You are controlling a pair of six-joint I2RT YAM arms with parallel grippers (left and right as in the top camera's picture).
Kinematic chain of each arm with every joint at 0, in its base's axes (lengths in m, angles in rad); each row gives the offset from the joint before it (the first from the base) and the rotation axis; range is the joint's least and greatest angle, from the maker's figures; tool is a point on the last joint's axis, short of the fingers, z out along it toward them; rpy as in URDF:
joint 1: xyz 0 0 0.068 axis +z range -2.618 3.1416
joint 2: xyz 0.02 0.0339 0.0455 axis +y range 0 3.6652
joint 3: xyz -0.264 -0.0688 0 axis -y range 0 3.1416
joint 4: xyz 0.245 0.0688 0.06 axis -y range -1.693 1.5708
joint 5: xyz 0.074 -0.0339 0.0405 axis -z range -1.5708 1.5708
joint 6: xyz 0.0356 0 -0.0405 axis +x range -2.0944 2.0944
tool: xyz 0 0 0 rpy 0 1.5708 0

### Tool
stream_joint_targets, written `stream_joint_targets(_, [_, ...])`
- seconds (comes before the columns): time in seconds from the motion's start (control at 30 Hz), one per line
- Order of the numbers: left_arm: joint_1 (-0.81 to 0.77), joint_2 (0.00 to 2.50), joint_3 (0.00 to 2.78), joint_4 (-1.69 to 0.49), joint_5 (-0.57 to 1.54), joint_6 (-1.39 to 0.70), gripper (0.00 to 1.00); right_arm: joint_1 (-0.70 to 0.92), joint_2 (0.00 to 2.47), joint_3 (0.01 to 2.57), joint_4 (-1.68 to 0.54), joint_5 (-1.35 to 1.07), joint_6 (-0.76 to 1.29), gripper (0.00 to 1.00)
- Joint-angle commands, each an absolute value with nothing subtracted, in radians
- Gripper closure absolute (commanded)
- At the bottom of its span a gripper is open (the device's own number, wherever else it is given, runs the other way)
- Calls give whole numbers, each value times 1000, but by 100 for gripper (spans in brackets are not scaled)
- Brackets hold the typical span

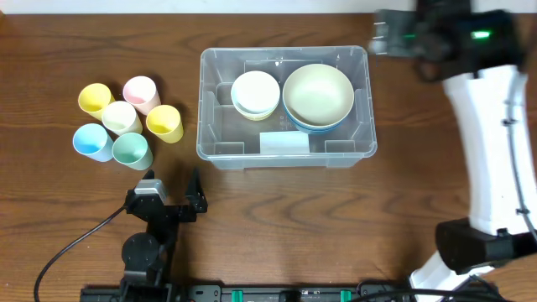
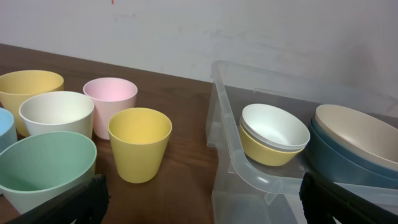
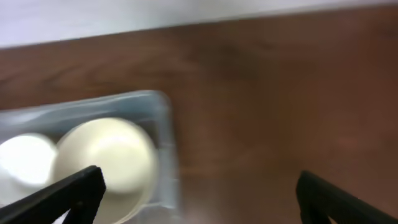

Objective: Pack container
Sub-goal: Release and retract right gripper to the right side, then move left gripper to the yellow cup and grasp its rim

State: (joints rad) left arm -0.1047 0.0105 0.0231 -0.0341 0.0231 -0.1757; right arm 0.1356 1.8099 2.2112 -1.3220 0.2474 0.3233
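Note:
The container point(image 1: 202, 107), a large clear bin with a white label, stands mid-table. It holds a stack of small white and yellow bowls point(image 1: 256, 92) and a big cream bowl on blue ones point(image 1: 318, 96). My left gripper point(image 1: 173, 190) rests open near the front edge, just below the cups, with nothing between its fingers. In the left wrist view the left gripper point(image 2: 202, 200) faces the container's corner rim point(image 2: 261, 177) and a yellow cup point(image 2: 139, 143). My right gripper point(image 1: 379, 33) hovers open and empty past the container's far right corner. The right wrist view is blurred and shows the right gripper point(image 3: 199, 193) above bare table beside the container point(image 3: 163, 149).
Several pastel cups stand grouped left of the container: yellow point(image 1: 96, 99), pink point(image 1: 141, 92), cream point(image 1: 122, 117), yellow point(image 1: 164, 122), blue point(image 1: 92, 141) and green point(image 1: 132, 151). The right arm's white links point(image 1: 491, 143) run along the table's right side.

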Motion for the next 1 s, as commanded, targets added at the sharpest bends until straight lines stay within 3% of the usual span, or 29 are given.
stream_joint_targets(0.0, [-98,6,4,-72,8,-158,2,-2,1773,2224,-1365,258,397,1])
stream_joint_targets(0.27, [-98,6,4,-68,8,-159,2,-238,1778,2223,-1436,216,397,1])
stream_joint_targets(0.47, [-98,6,4,-64,9,-160,2,-303,1778,2223,-1445,216,396,1])
stream_joint_targets(0.63, [-98,7,58,-78,173,-187,2,-306,1778,2223,-1444,216,396,1])
stream_joint_targets(0.77, [-98,67,285,-253,176,-258,2,-306,1778,2223,-1444,216,396,1])
stream_joint_targets(0.97, [-98,385,807,-662,146,-127,2,-306,1778,2223,-1444,216,396,1])
